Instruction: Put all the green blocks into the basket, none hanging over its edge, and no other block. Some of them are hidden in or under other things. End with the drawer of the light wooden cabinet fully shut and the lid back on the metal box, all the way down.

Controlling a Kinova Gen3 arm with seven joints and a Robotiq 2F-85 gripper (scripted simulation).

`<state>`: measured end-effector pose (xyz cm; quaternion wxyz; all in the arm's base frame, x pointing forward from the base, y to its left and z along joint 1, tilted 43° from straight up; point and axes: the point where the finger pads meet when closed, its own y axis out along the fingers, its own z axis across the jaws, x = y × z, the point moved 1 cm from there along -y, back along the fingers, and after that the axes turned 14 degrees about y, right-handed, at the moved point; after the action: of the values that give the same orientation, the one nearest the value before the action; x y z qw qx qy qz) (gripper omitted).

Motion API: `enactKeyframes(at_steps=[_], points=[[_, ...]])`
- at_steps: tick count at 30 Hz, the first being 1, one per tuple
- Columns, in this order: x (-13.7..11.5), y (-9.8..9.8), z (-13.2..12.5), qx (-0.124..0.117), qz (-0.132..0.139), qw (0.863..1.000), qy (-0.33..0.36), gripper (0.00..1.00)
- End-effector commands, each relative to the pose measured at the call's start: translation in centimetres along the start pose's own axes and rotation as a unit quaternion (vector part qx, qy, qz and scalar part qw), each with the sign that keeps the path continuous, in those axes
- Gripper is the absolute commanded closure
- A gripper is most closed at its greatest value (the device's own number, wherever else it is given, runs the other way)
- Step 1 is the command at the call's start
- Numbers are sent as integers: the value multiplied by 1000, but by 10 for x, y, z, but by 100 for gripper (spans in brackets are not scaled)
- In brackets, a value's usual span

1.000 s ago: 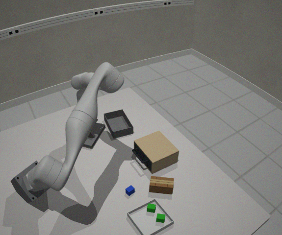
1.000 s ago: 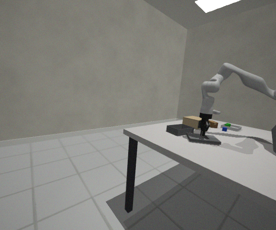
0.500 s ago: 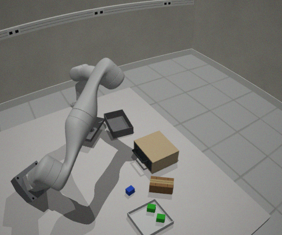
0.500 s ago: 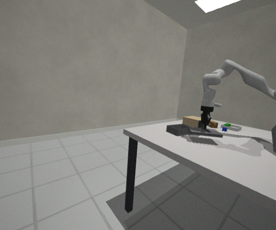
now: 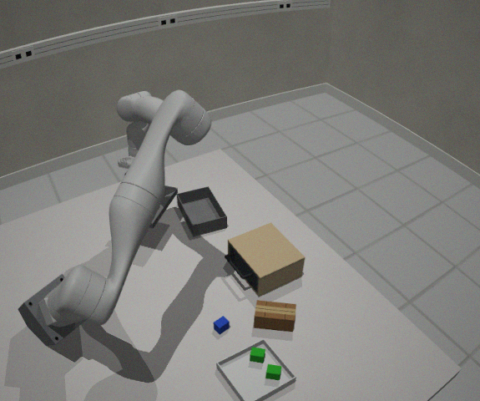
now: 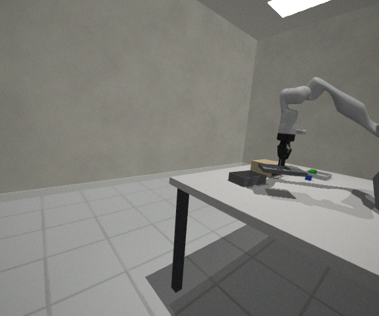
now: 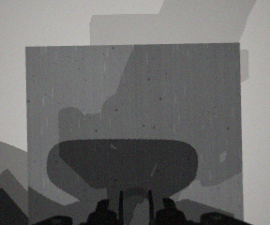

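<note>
My gripper (image 6: 281,164) (image 7: 136,207) is shut on the handle of the dark grey lid (image 5: 165,208) (image 6: 296,170) (image 7: 182,89), holding it above the table; the arm hides the gripper in the top view. The metal box (image 5: 209,227) (image 6: 246,179) stands open beside the lid, with no block visible inside. Two green blocks (image 5: 257,354) (image 5: 273,372) lie inside the low grey basket (image 5: 239,353). The light wooden cabinet (image 5: 268,250) (image 6: 254,166) has a dark front with a handle (image 5: 237,266); its drawer does not visibly stick out, but I cannot tell if it is fully shut.
A blue block (image 5: 221,325) (image 6: 308,178) lies on the table between the arm's base and the brown wooden block-like object (image 5: 274,319). That brown object stands between the cabinet and the basket. The lid's shadow falls on the table below it.
</note>
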<state>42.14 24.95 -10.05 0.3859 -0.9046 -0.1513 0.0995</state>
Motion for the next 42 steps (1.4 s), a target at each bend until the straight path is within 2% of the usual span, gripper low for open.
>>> enactKeyframes(at_steps=[1, 13, 34, 42], points=[[2, -16, 4, 7, -3, 1000, -1, 90], [2, -37, 5, 9, -4, 1000, -1, 90], [2, -38, 5, 9, -4, 1000, -3, 90], [14, -38, 3, 9, -5, 1000, -26, 90]])
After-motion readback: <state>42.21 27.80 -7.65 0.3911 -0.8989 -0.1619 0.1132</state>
